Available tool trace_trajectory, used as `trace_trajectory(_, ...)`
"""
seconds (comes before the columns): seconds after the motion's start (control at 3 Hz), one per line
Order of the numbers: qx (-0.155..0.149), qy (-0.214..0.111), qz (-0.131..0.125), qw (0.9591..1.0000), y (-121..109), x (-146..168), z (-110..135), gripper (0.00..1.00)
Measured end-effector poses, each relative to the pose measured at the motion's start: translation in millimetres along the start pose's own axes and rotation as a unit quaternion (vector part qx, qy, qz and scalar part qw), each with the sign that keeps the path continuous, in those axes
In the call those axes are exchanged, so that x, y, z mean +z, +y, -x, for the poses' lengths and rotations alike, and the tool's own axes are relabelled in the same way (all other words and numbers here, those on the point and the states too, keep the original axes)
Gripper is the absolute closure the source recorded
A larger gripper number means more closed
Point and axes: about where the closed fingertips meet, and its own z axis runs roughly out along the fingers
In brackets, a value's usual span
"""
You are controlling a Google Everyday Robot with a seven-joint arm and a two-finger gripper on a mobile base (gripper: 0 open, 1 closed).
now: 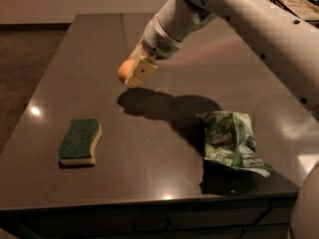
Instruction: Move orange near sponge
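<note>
The orange point(124, 71) is a small round pale-orange fruit held in my gripper point(132, 73) above the dark table, over its middle. The cream blocky fingers point(141, 72) are shut on it, and the near finger hides most of the fruit. The sponge point(79, 141), green scrub side up with a pale yellow body, lies flat near the table's front left. The gripper is up and to the right of the sponge, well apart from it. The arm reaches in from the upper right.
A crumpled green and white snack bag point(231, 141) lies at the front right of the table point(149, 183). The arm's shadow falls on the table's middle. The table's front edge runs along the bottom, floor to the left.
</note>
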Motion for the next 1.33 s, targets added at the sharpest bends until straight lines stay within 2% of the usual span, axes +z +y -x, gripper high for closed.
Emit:
trace_trajectory(0.33, -0.022, 0.001, 0.034, 0.9992, 23, 12, 8, 1.0)
trace_trajectory(1.0, -0.051, -0.002, 0.092, 0.9944, 62, 37, 13, 1.0)
trace_trajectory(1.33, -0.057, 0.0, 0.106, 0.9927, 69, 50, 10, 0.83)
